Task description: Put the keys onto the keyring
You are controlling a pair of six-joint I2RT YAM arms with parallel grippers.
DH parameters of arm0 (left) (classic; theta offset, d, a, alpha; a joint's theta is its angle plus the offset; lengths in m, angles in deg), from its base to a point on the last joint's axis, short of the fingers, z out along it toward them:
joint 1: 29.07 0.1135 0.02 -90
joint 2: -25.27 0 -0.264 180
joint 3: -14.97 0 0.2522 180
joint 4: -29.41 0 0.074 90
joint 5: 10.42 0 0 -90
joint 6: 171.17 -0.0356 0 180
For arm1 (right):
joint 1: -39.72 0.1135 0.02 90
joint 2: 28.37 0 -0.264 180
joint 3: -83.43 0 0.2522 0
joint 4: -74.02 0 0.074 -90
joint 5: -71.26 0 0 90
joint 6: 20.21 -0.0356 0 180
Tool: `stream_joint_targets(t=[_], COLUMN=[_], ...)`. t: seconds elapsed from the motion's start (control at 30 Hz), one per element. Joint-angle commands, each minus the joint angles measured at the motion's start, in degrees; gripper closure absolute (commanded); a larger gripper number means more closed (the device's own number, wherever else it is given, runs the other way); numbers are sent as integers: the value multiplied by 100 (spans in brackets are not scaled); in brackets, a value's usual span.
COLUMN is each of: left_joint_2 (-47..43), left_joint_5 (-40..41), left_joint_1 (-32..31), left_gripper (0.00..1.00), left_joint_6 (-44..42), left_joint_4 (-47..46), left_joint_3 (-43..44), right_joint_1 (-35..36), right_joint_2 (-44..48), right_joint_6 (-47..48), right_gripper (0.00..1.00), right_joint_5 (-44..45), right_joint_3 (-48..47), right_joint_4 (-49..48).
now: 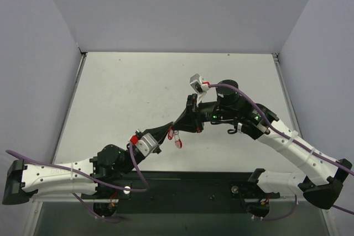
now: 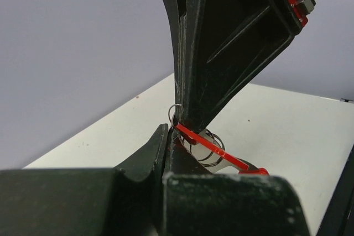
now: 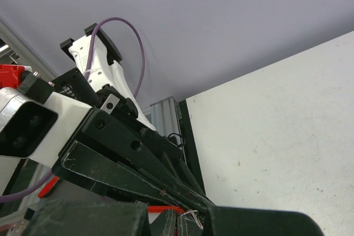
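Both grippers meet tip to tip above the table's middle. My right gripper (image 1: 180, 126) is shut on a silver wire ring. A thin red clip hangs below the left gripper in the top view (image 1: 178, 142), with silver wire rings (image 2: 209, 148) behind it. My left gripper (image 1: 172, 130) is shut, and the red clip (image 1: 170, 134) shows at its tip, touching the rings. In the left wrist view the left fingers (image 2: 157, 150) are pressed together just under the right gripper's tip (image 2: 185, 121). In the right wrist view a red edge (image 3: 165, 209) and wire (image 3: 192, 214) show at the shut fingertips (image 3: 186, 222).
The white table (image 1: 138, 87) is walled by grey panels at the back and both sides. A black rail (image 1: 182, 189) with the arm bases runs along the near edge. The right arm's purple cable (image 1: 249, 100) arcs over its wrist.
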Motion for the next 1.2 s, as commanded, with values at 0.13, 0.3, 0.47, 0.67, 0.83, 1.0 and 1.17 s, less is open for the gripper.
stream_joint_targets(t=[0.13,0.3,0.47,0.67,0.83,1.0,1.17], left_joint_2=[245,315,455,859,1325,1791,2073], left_joint_5=[-237,-263,-369,-624,-633,-431,-203], left_joint_1=[-23,-23,-23,-23,-14,-6,-14], left_gripper=[100,100,100,100,100,100,100], left_joint_6=[-330,-584,-787,-1094,-1419,-1938,-2438], left_joint_4=[-1034,-1456,-1957,-2589,-3152,-3731,-3847], left_joint_3=[83,22,92,355,566,759,900], right_joint_1=[434,434,434,434,434,434,434], right_joint_2=[-112,-200,-332,-613,-736,-728,-623], right_joint_6=[-275,-407,-609,-891,-1066,-1111,-1076], right_gripper=[100,100,100,100,100,100,100], right_joint_5=[-711,-668,-606,-641,-685,-676,-562], right_joint_3=[-486,-732,-1040,-1593,-1928,-2068,-2007], right_joint_4=[-382,-435,-540,-549,-444,-295,-207])
